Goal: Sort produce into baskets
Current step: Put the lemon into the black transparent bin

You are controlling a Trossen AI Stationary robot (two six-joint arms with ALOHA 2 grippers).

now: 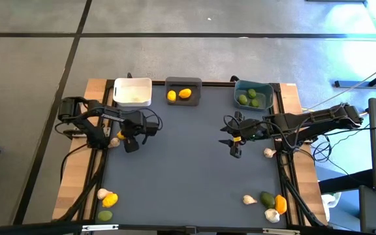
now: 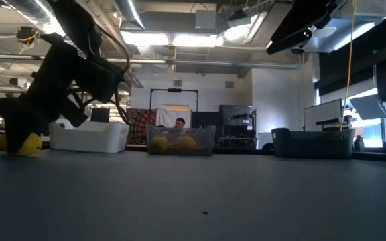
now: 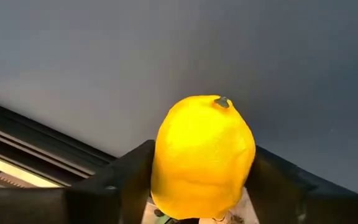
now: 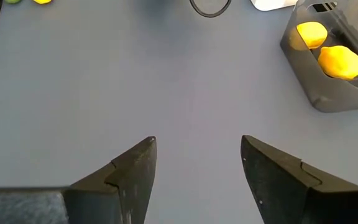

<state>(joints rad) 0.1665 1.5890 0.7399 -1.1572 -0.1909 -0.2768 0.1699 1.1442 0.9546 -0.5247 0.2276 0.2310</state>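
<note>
Dark grey mat (image 1: 188, 163) on a wood-edged table, workshop with ceiling lights behind. Left gripper (image 3: 201, 186) sits low by the table's left edge, fingers (image 3: 132, 177) snug around a lemon (image 3: 202, 155). Right gripper (image 4: 197, 180) hovers mid-right, fingers spread wide, holding nothing.

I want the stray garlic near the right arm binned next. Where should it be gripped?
Take the garlic bulb across its rounded middle, coming straight down. It lies alone on the mat, clear of other produce, just beside the right gripper, whose fingers stand open and empty.
</note>
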